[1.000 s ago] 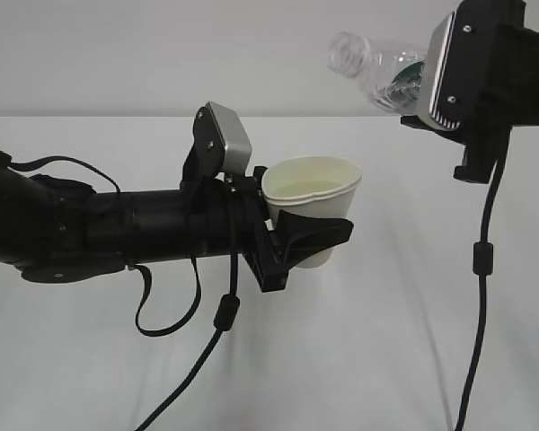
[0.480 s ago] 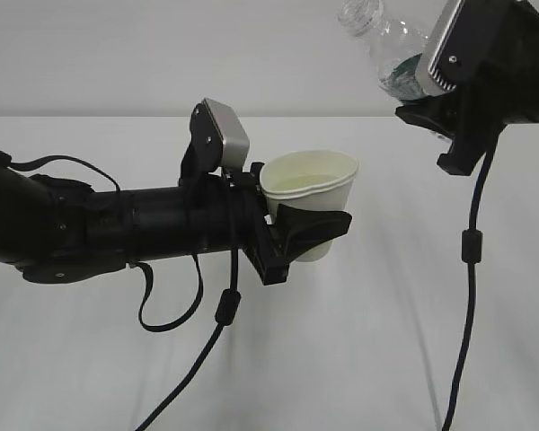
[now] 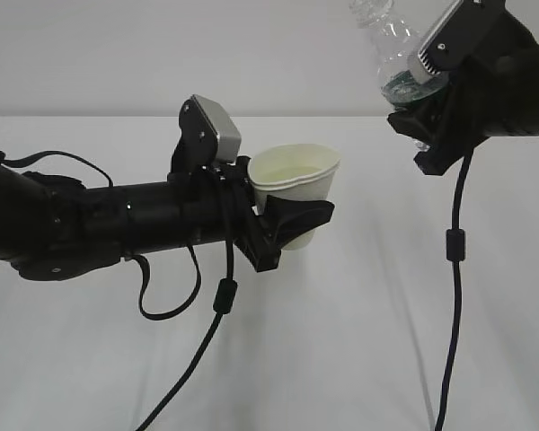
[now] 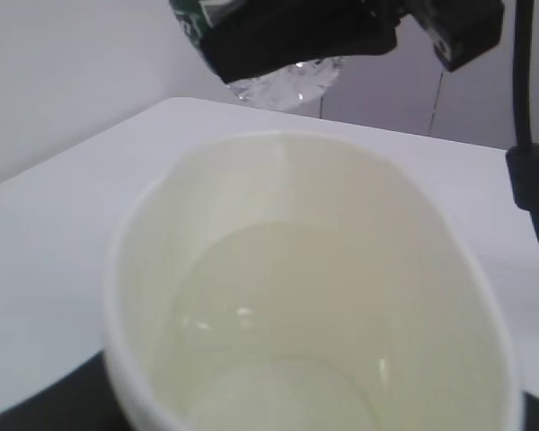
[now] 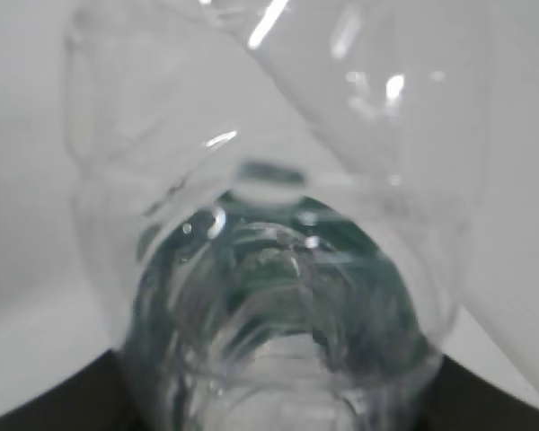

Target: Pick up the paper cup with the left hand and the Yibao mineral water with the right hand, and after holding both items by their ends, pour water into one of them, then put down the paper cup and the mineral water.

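Observation:
The paper cup (image 3: 293, 173) is held above the table with my left gripper (image 3: 296, 224) shut round its lower wall. Its squeezed rim is out of round, and pale water lies inside the paper cup (image 4: 314, 296), which fills the left wrist view. At the upper right, the Yibao mineral water (image 3: 388, 49) leans mouth-up to the left, its neck cut off by the top edge. My right gripper (image 3: 419, 101) is shut on its lower end at the green label. The clear ribbed Yibao mineral water (image 5: 278, 296) fills the right wrist view. Its base (image 4: 286, 83) shows beyond the cup.
A white table (image 3: 359, 341) runs below both arms, against a pale wall. Black cables hang from each wrist, the right one (image 3: 451, 296) straight down to the table's front and the left one (image 3: 217, 305) looping under the arm.
The bottle has swung from nearly level, mouth toward the cup, up to a steep mouth-up lean as the right gripper turned. The left arm and cup shifted slightly left.

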Tool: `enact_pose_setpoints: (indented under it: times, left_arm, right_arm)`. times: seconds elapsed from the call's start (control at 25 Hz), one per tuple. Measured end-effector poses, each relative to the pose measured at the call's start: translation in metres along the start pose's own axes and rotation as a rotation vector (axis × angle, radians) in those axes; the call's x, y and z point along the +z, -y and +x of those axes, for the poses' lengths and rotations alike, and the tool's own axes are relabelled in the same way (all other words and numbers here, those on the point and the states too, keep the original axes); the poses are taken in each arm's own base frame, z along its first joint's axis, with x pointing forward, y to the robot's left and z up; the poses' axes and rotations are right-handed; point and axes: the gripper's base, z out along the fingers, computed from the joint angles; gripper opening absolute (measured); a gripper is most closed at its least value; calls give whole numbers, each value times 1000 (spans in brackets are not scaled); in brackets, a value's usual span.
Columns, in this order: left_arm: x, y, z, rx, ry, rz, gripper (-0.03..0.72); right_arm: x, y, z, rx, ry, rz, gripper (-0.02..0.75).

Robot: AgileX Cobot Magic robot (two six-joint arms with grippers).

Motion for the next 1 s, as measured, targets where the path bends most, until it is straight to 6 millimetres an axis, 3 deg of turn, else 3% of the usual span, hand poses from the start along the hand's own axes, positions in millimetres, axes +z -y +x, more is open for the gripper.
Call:
enact_pose_setpoints:
  times: [0.32,1.0]
  left_arm:
    - [-11,-20,1,-10,2,-63,398]
    - [-20,-35,2,-17,4,-109,398]
  right_arm:
    - [11,-3,8,71,-29,-8,355]
    - [11,22,27,331,0,67,354]
